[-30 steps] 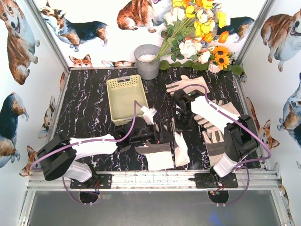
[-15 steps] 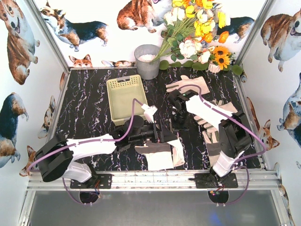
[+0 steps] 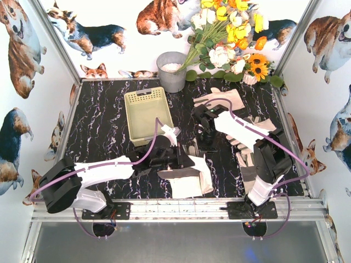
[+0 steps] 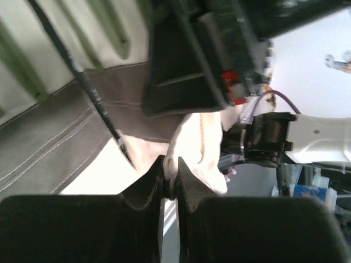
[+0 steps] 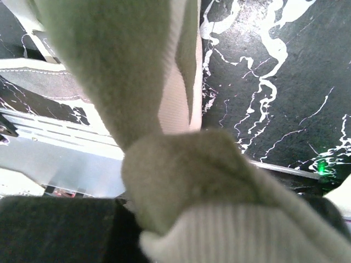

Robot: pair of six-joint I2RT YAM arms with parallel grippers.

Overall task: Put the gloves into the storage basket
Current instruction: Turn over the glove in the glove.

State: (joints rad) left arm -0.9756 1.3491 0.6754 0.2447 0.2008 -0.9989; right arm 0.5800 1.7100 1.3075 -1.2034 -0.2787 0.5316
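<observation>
While both arms crowd the middle of the table (image 3: 104, 126), the left gripper (image 4: 170, 176) is clenched on a cream fold of the near glove (image 3: 189, 183) at six o'clock. Just beyond, the right gripper (image 3: 204, 141) is clamped tight on a bunched glove (image 5: 181, 181). Same one? Cannot tell. More gloves (image 3: 222, 98) lie at two o'clock. The storage basket (image 3: 143, 115) sits at eleven, beside the grey bucket (image 3: 171, 71).

No readable text or label anywhere (wrist views blurred)
</observation>
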